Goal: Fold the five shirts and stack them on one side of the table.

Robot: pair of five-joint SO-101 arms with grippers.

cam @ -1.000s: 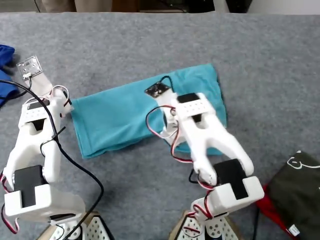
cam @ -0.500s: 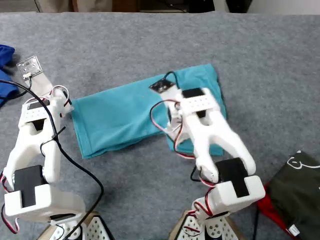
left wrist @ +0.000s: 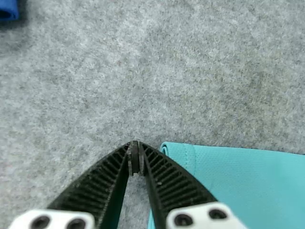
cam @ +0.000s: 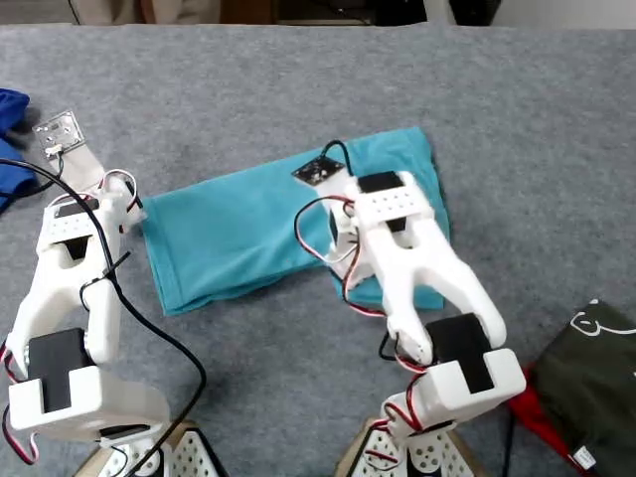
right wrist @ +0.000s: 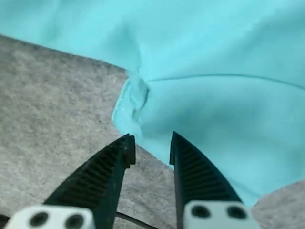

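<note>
- Teal shirt [cam: 238, 234] lies flat mid-desk [cam: 248, 89], already folded into a long strip. Judging by that shape, the lengthwise folds are done and a crosswise fold is still due.
- Right pincer [right wrist: 151, 139] hovers low over the shirt's near long edge, towards its right end, with the jaws a little apart and nothing between them.
- It sits right by a small bunched wrinkle on that edge. My read: it is lined up to bite the hem there, where the layers stack and one pinch takes them all.
- Left pincer [left wrist: 135, 155] sits on the desk just beside the shirt's left far corner. Its tips are pressed together and empty; the cloth is next to one jaw, not in it.
- Likely reason: it is parked at that corner to pin or pick up the left end when the strip is folded over. It needs to spread first.
- Blue shirt [cam: 10, 119] is bunched well to the left of the teal one, at the desk edge, so probably still unfolded.
- Dark shirt [cam: 601, 373] lies well to the right and nearer the arm bases, with red cloth [cam: 545, 415] peeking from under it. Looks like the stack side; I cannot tell how many are in it.
- Risk: a shallow bite takes the top layer only and the fold opens.
</note>
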